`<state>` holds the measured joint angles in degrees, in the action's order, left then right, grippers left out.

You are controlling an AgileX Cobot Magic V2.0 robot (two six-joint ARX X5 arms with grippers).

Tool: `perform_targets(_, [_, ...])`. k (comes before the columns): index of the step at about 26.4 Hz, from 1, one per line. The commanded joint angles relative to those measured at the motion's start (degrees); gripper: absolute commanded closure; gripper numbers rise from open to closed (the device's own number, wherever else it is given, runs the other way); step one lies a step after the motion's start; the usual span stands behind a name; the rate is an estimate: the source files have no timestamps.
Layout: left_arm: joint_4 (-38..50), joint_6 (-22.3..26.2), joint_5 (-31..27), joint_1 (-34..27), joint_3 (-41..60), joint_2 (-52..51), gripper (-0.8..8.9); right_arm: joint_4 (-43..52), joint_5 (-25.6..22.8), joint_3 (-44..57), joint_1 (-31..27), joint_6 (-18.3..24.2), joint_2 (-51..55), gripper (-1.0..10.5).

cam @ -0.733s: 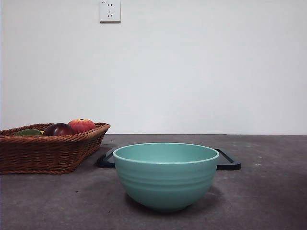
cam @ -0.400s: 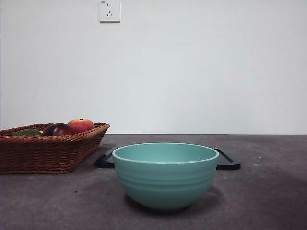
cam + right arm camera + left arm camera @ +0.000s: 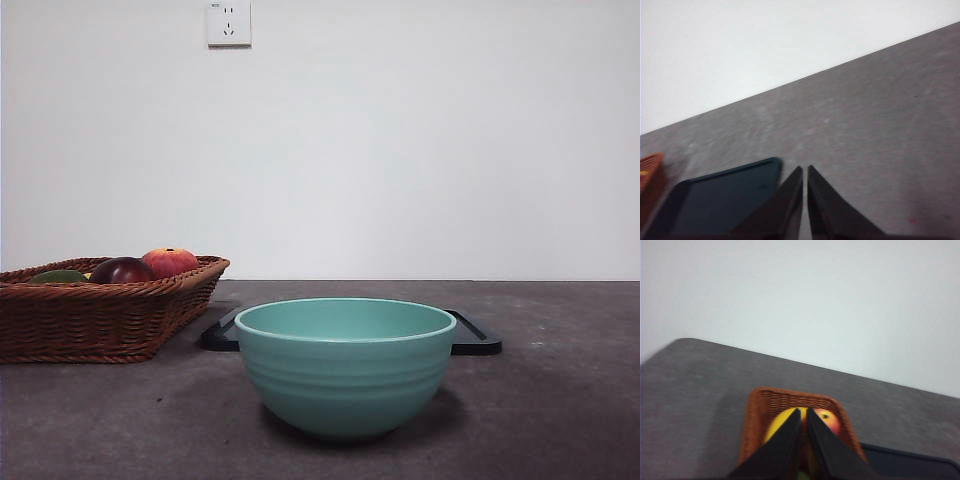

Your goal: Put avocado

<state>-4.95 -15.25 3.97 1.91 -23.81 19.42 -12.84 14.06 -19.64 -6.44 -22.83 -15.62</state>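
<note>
The avocado (image 3: pixel 58 276) is a dark green fruit lying at the left end of a brown wicker basket (image 3: pixel 100 320), only its top showing above the rim. My left gripper (image 3: pixel 803 412) is shut and empty, high above that basket (image 3: pixel 760 410); the avocado is hidden from the left wrist view. My right gripper (image 3: pixel 804 170) is shut and empty, above bare table beside a black tray (image 3: pixel 720 200). Neither arm shows in the front view.
A teal bowl (image 3: pixel 345 365) stands near the table's front, with the black tray (image 3: pixel 475 340) behind it. In the basket also lie a dark maroon fruit (image 3: pixel 122 270), a red-orange fruit (image 3: pixel 170 262) and a yellow fruit (image 3: pixel 780 422). A wall socket (image 3: pixel 228 22) is on the wall.
</note>
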Motion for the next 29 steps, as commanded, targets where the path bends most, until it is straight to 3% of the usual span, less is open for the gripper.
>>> perform_targets(1, [-1.07,-0.26,3.93,0.02,-5.7,5.14,7.97,-0.22,3.37,-3.69,-0.02,-0.5,-4.31,9.4])
perform_targets(8, [-6.8,-0.26,11.39,1.14,-18.64,17.68,7.97,-6.21,10.67,-15.3,1.7,3.89,-16.85,9.4])
perform_targets(13, [-13.86,-0.11,16.09,2.71,-26.38,23.41,7.97,-14.25,11.63,-25.64,5.27,10.01,-24.92,9.4])
perform_targets(18, [-22.84,3.37,20.63,6.4,-31.74,26.67,7.97,-22.86,12.26,-35.15,10.05,17.09,-31.34,9.4])
perform_targets(26, [-36.24,6.86,22.16,11.76,-32.41,26.1,7.96,-31.91,12.9,-38.01,15.21,22.71,-30.91,9.4])
perform_targets(29, [-40.89,10.99,22.53,12.11,-32.41,24.02,7.95,-34.16,12.87,-37.99,15.21,23.98,-26.6,9.4])
